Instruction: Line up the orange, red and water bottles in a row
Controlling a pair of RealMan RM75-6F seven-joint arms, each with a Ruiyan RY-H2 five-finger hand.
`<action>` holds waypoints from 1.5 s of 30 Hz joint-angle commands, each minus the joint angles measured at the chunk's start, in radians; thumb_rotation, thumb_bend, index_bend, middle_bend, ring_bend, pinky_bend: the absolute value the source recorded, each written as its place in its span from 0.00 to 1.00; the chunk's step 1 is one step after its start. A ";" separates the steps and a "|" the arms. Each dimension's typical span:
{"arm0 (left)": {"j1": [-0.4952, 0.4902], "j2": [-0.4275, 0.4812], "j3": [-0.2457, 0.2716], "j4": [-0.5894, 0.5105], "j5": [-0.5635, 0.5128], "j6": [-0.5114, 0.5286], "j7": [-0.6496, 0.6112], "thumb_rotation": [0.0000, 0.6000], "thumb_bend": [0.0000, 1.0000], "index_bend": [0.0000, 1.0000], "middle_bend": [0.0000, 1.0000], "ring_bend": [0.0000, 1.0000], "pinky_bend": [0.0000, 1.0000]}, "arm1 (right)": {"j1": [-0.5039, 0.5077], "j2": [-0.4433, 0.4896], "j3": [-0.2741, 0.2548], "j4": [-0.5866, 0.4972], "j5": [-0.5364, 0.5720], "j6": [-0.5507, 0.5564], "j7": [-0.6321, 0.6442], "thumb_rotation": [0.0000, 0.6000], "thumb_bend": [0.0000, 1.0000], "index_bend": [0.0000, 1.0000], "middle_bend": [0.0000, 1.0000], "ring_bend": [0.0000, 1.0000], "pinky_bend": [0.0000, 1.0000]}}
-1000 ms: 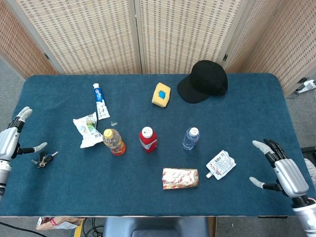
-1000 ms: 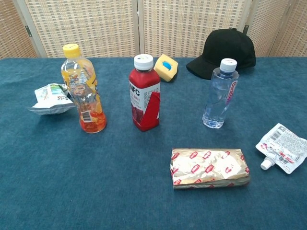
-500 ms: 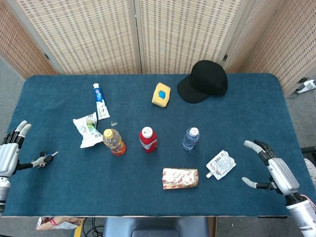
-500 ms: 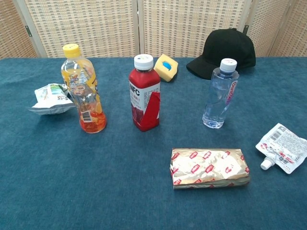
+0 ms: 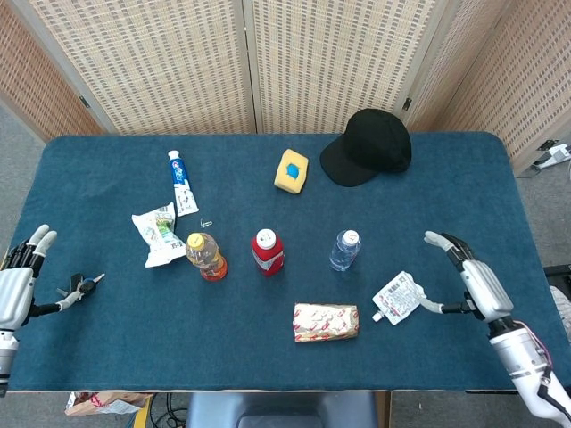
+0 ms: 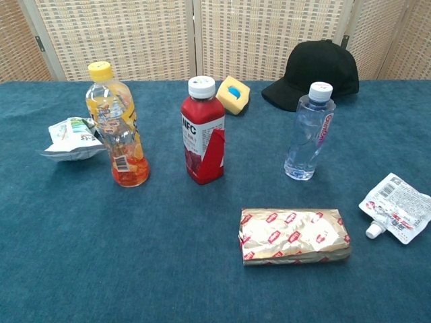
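The red juice bottle is taken as the landmark; it stands upright on the blue table. The orange drink bottle is seen upright to its left, the water bottle upright to its right, the three roughly in a row and well apart. A foil-wrapped packet lies in front of it and to the right. The left hand is held far left of it with fingers spread, nothing grasped, beside a bunch of keys. The right hand is held far right, fingers apart and empty, near a white spouted pouch.
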 commanded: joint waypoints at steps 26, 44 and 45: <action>0.040 0.005 -0.032 0.009 0.011 0.004 -0.028 1.00 0.13 0.00 0.00 0.00 0.06 | 0.324 -0.432 0.122 0.423 0.103 -0.347 0.175 1.00 0.06 0.22 0.21 0.09 0.10; 0.057 0.001 -0.046 0.022 0.033 0.027 -0.054 1.00 0.13 0.00 0.00 0.00 0.06 | 0.375 -0.559 0.141 0.589 0.098 -0.313 0.240 1.00 0.38 0.47 0.37 0.25 0.27; 0.057 0.001 -0.047 0.023 0.034 0.026 -0.055 1.00 0.13 0.00 0.00 0.00 0.06 | 0.377 -0.564 0.142 0.593 0.097 -0.309 0.241 1.00 0.39 0.49 0.38 0.26 0.28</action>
